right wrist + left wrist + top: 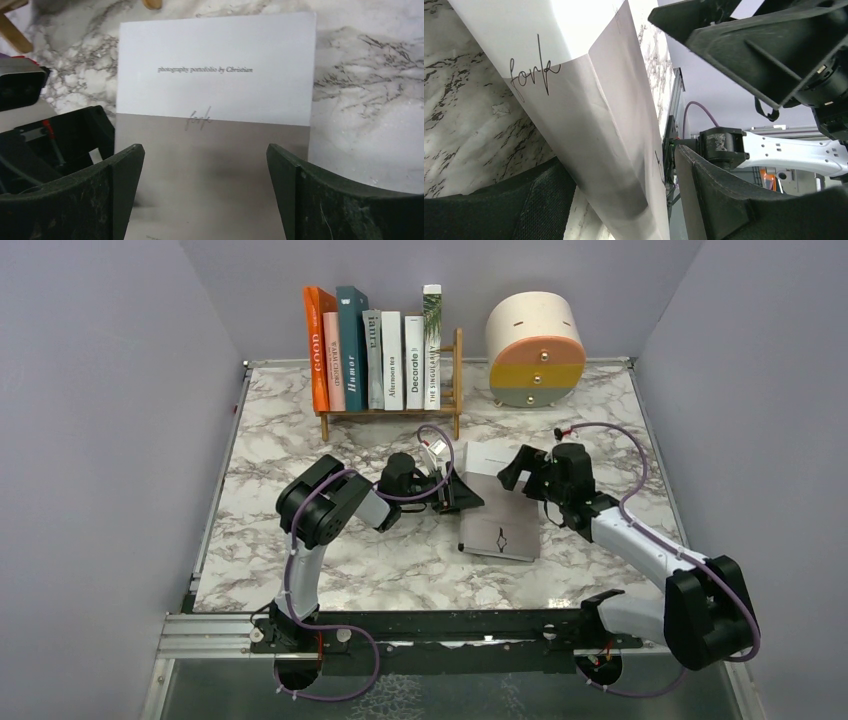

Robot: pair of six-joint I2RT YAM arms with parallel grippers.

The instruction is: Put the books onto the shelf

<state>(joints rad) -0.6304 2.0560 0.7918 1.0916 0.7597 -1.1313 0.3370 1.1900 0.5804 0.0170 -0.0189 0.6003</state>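
**White-and-grey hardcover book [505,515] lying flat between two pincers**

Seven books [385,345] are standing upright in the light-wood ladder-ended shelf [458,370] behind. On the marble surface [300,440], the left pincer [462,496] is straddling the book's left edge, jaws apart. The right pincer [515,472] is hovering released above its far right part.

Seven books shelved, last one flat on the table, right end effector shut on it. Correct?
Not quite: the right end effector is open, its jaws wide apart over the book, as the right wrist view shows. The rest holds.
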